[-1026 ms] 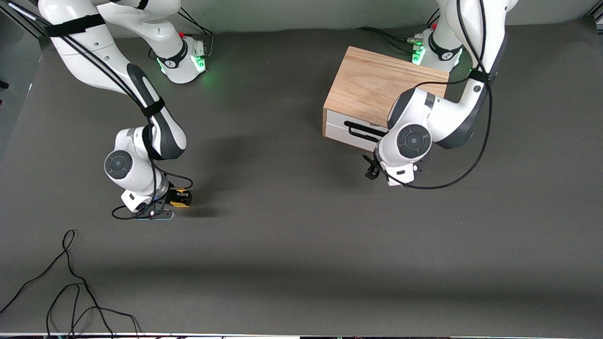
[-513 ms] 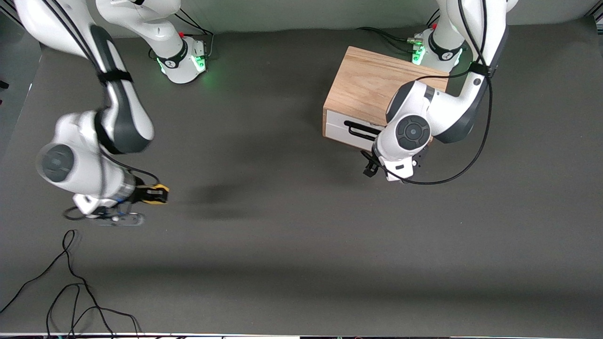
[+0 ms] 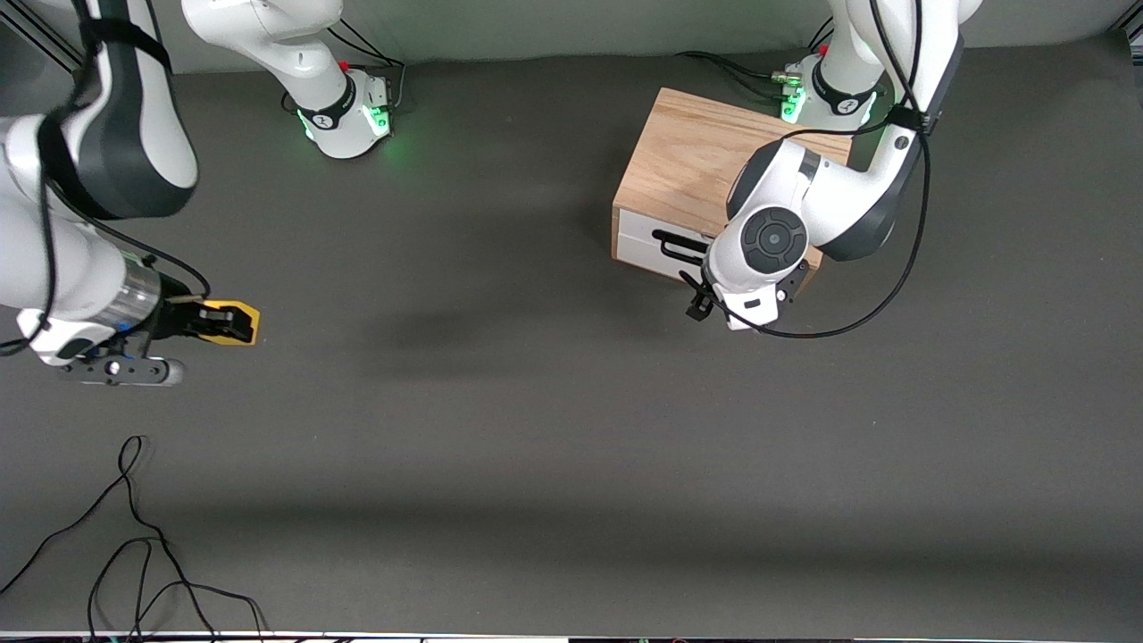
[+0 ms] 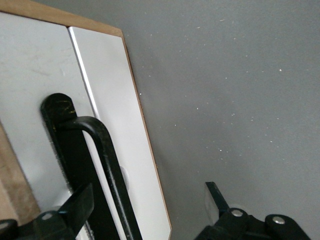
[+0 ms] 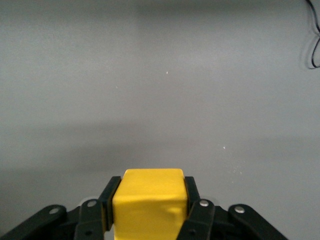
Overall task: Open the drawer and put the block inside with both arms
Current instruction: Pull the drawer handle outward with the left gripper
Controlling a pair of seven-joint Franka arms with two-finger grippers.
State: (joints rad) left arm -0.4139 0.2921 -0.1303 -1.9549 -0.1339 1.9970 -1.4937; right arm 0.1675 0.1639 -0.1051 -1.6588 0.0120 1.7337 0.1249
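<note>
My right gripper [image 3: 230, 323] is shut on the small yellow block [image 3: 241, 324], held up over the table at the right arm's end; in the right wrist view the block [image 5: 148, 202] fills the space between the fingers [image 5: 108, 197]. The light oak cabinet [image 3: 692, 156] stands by the left arm's base, its white drawer [image 3: 638, 239] flush and shut. My left gripper [image 3: 698, 302] is open right at the drawer front. In the left wrist view the black wire handle [image 4: 106, 155] passes between its spread fingers [image 4: 214, 199], close to one of them.
A loose black cable [image 3: 134, 536] curls on the table near the front camera at the right arm's end, also visible in the right wrist view [image 5: 315, 45]. The green-lit bases [image 3: 350, 116] [image 3: 826, 94] stand along the table's edge farthest from the front camera.
My right arm has risen with the block. My left gripper has crept closer to the drawer front, still open.
</note>
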